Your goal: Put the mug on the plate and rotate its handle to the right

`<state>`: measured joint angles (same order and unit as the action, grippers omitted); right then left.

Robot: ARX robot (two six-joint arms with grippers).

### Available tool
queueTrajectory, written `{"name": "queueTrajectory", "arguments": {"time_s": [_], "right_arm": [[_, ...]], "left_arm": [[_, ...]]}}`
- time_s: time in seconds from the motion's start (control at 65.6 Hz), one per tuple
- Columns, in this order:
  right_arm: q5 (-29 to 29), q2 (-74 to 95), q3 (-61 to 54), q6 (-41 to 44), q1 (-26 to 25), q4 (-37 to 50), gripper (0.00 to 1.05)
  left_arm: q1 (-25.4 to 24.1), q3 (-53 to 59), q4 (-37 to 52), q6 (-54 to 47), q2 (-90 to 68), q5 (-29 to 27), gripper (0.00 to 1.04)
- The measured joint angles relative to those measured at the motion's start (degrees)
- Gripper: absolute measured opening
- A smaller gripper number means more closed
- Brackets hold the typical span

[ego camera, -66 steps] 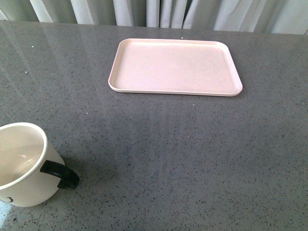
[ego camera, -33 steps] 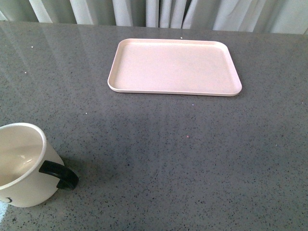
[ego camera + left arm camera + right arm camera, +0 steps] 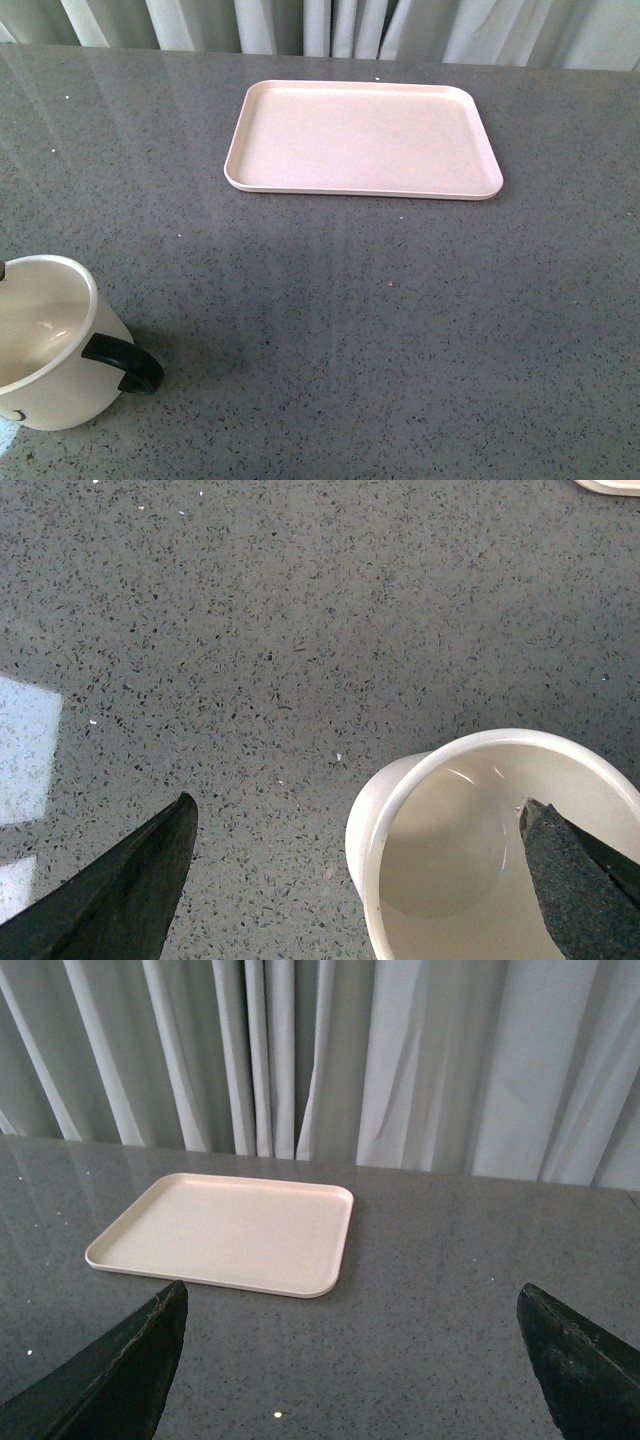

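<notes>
The cream mug (image 3: 45, 345) stands upright at the table's near left, its black handle (image 3: 125, 362) pointing right. A bit of black print shows low on its side. The pink-beige plate (image 3: 362, 138) lies empty at the far middle. My left gripper (image 3: 355, 880) is open over the mug (image 3: 470, 850), with one finger (image 3: 580, 880) above its opening and the other (image 3: 120, 890) outside over the table. A dark tip (image 3: 2, 268) shows at the mug's rim in the front view. My right gripper (image 3: 350, 1370) is open and empty, above the table short of the plate (image 3: 230, 1230).
The grey speckled table (image 3: 380, 300) stretches between the mug and the plate. Pale curtains (image 3: 330, 1050) hang behind the table's far edge. A corner of the plate (image 3: 612, 485) shows at the edge of the left wrist view.
A dark gripper tip has come into the front view at the left edge, by the mug's rim. The mug and plate have not moved.
</notes>
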<state>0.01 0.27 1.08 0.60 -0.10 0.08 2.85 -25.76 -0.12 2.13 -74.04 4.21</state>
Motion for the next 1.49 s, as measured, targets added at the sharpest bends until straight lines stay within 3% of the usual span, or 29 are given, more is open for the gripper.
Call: {"name": "queueTrajectory", "arguments": {"time_s": [0.747,0.808,1.341,1.387,1.494], "right_arm": [[0.0,0.0,0.0,0.0,0.0,0.0,0.96],[0.0,0.0,0.0,0.0,0.0,0.0,0.96],[0.0,0.0,0.0,0.0,0.0,0.0,0.96],[0.0,0.0,0.0,0.0,0.0,0.0,0.96],[0.0,0.0,0.0,0.0,0.0,0.0,0.96]], "left_arm": [[1.2,-1.8,-2.5,-5.4,-6.6,3.1,0.95],[1.5,-2.1,-2.5,-5.5,-6.9,3.1,0.90],[4.9,-3.7,-3.3,-5.5,-8.6,1.8,0.07],[5.0,-4.0,-3.7,-5.3,-8.6,1.7,0.03],[5.5,-5.3,-5.3,-5.1,-8.6,1.3,0.02]]}}
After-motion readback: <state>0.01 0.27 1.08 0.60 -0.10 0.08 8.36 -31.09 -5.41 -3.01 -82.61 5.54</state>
